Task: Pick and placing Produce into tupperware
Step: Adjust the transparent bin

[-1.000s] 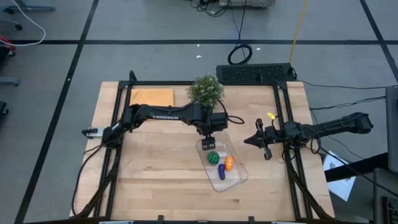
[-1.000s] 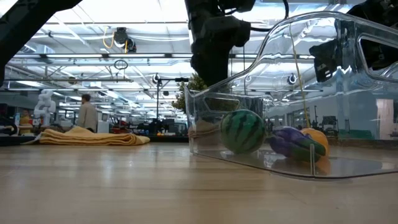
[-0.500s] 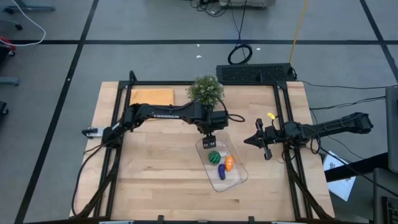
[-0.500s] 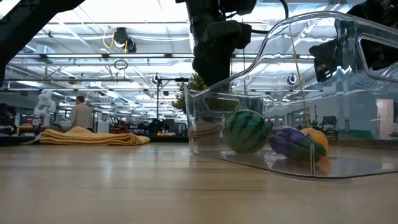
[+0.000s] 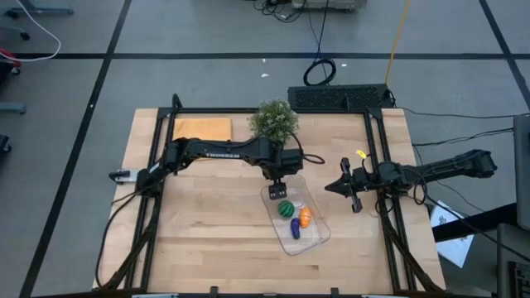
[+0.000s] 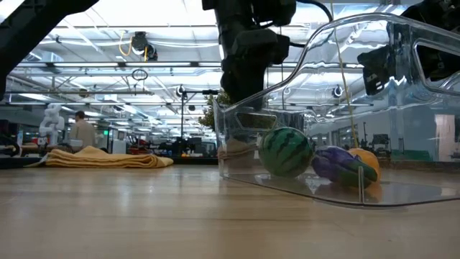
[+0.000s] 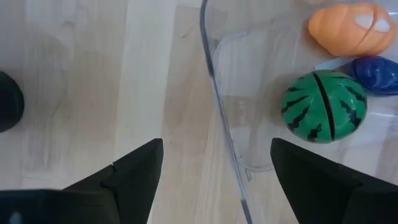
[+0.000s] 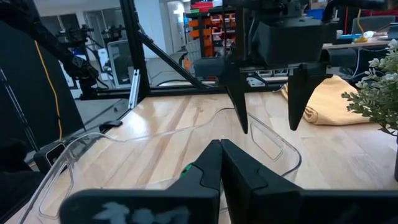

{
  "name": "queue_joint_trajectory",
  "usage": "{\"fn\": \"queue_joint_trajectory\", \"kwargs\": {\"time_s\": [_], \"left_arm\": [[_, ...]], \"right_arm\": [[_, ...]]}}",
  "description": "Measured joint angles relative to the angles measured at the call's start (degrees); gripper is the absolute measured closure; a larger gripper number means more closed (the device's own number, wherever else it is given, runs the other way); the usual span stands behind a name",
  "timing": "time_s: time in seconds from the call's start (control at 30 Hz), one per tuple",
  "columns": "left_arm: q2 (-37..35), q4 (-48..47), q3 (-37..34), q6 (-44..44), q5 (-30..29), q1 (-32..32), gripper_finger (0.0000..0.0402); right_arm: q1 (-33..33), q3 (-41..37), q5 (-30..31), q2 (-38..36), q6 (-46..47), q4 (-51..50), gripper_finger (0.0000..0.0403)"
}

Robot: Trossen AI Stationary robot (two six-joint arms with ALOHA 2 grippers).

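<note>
1. High view: the worktop carries the clear tupperware, right of centre, near the potted plant and yellow cloth.
2. Left tool hovers over the container's far end, fingers wide, empty; it has come down slightly since a second ago.
3. Right tool waits just right of the container, fingers pressed together.
4. Watermelon ball, orange piece and purple piece all lie inside.
5. Best now: lower onto the rim to grip it.
</note>
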Motion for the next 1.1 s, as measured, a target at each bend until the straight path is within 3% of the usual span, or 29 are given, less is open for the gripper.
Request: {"fn": "queue_joint_trajectory", "kwargs": {"time_s": [0.37, 1.1], "left_arm": [[0.0, -3.54, -0.13, -1.55, 0.0, -0.56, 0.0069], [-0.09, -1.08, -7.04, -2.93, 0.44, -0.81, 0.0084]], "right_arm": [[0.0, -0.02, 0.02, 0.0, 0.47, -0.02, 0.0403], [-0.02, -0.01, 0.02, 0.0, 0.46, 0.01, 0.0403]]}}
